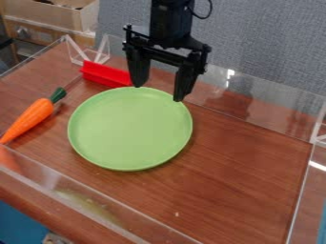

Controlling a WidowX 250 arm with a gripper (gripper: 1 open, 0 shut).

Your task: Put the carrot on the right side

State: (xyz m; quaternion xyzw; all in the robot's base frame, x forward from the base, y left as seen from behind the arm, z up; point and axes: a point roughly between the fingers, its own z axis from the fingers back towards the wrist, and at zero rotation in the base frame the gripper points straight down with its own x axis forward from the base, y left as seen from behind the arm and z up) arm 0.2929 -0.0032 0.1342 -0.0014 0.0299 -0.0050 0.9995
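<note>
The carrot (30, 115) is a small orange toy with a dark green stem tip. It lies on the wooden table at the far left, tip pointing up and right, just left of the green plate (130, 129). My gripper (160, 84) hangs over the plate's far rim, pointing straight down. Its black fingers (135, 70) stand wide apart with nothing between them. The carrot is well off to the left of the gripper and untouched.
A red rectangular block (106, 73) lies behind the plate, just left of the gripper. Clear acrylic walls (254, 91) edge the table. Bare wood (249, 152) lies to the right of the plate. Wooden furniture (51, 19) stands at the back left.
</note>
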